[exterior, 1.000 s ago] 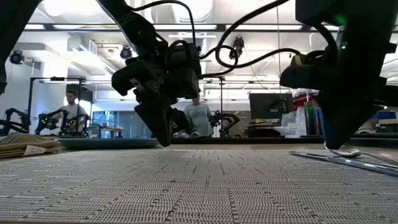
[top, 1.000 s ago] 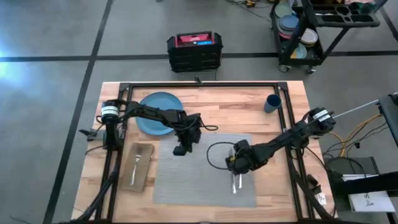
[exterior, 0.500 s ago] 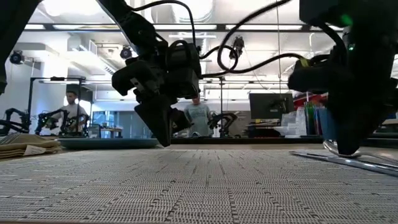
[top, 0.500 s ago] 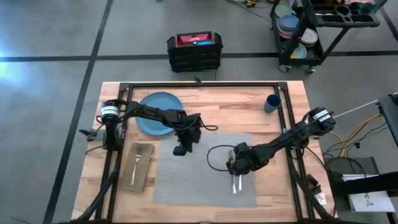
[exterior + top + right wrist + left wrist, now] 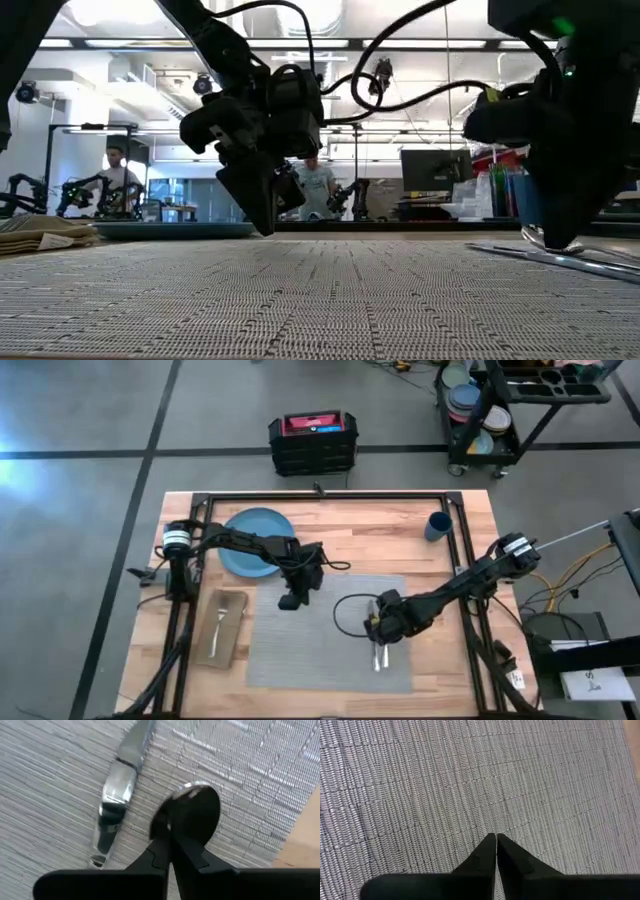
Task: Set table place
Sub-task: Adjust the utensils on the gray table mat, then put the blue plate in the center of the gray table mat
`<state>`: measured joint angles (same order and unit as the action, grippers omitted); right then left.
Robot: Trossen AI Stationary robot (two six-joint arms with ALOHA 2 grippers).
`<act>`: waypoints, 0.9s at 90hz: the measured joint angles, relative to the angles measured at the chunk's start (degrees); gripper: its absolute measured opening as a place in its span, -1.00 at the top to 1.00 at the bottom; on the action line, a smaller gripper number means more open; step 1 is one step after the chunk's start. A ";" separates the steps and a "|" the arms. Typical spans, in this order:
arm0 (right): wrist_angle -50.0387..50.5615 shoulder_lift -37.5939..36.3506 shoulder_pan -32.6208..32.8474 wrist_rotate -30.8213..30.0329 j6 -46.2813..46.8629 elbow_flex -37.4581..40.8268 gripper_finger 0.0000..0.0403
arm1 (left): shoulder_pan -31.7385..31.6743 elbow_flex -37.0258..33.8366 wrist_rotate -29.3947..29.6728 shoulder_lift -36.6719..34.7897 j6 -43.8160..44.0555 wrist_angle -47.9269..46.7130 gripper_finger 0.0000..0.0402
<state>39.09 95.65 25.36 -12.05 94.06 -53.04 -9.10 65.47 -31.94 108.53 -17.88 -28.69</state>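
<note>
A grey woven placemat lies at the table's middle. On its right part lie a knife and a spoon, side by side. My right gripper is shut, pointing down at the spoon's bowl. My left gripper hovers shut over the mat's far left part, touching nothing. The blue plate rests on the wood beyond the mat. The tan napkin lies left of the mat with the fork on it. The dark-blue cup stands at the far right. My right gripper comes from above and its shut fingertips meet the rim of the spoon's bowl. Whether the rim is pinched between them or only touched, I cannot tell. The spoon lies flat on the placemat.
A black frame runs around the table top. Off the table stand a black cart with stacked dishes and a black-and-red box. People show in the room beyond.
My right gripper has shifted a little toward the table's near edge, staying shut and low over the spoon. The spoon and knife stay where they were.
</note>
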 joint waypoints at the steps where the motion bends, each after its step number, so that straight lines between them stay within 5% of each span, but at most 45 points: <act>1: 0.01 -0.07 0.00 -0.03 -0.01 -0.07 1.00 | 0.00 0.00 0.00 0.00 0.01 -0.04 1.00; 36: 1.65 -5.92 -0.15 -8.33 0.12 -1.79 1.00 | 0.00 0.34 0.45 -1.53 1.05 -3.86 1.00; 45: 2.84 -7.43 -1.06 -13.06 3.47 -1.84 1.00 | 0.00 0.83 6.42 -3.07 2.07 -6.39 1.00; 64: 3.36 -9.99 -4.61 -16.36 -1.19 -1.86 1.00 | -1.25 1.04 29.48 -11.70 0.36 -12.32 0.99; 81: 2.98 -12.36 -9.40 -16.55 -11.70 -1.81 1.00 | -8.46 -1.23 26.66 -21.49 9.66 -10.21 0.95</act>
<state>42.07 83.29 15.97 -28.60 82.36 -54.85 -17.56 64.24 -5.28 87.04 -8.22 -38.90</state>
